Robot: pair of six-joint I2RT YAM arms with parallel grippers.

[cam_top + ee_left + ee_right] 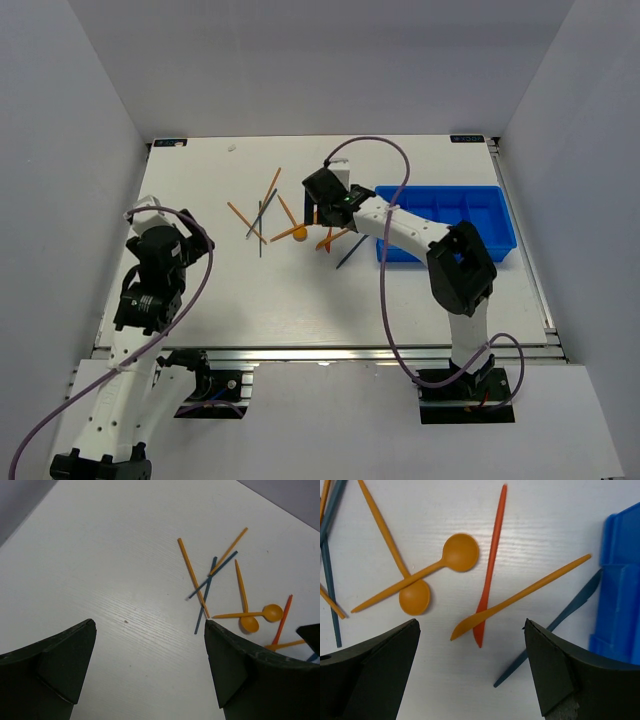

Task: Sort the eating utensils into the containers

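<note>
Red plastic utensil (492, 560), thin and bladelike, lies flat on the white table (550, 515), its long axis nearly upright in the right wrist view. An orange plastic knife (530, 591) crosses its lower end diagonally. Above them the right gripper (471, 625) hovers, spread and empty. The left gripper (150, 625) is likewise spread. A bright blue plastic tray (620, 580) sits nearby.

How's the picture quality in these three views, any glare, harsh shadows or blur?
Top external view: soft even light, no hard shadows on the table, utensils tiny. Left wrist view: a pale sheen across the table, the left fingers dark and slightly soft. Right wrist view: the orange spoon sharp with faint shadow, the right fingers nearly featureless black.
</note>
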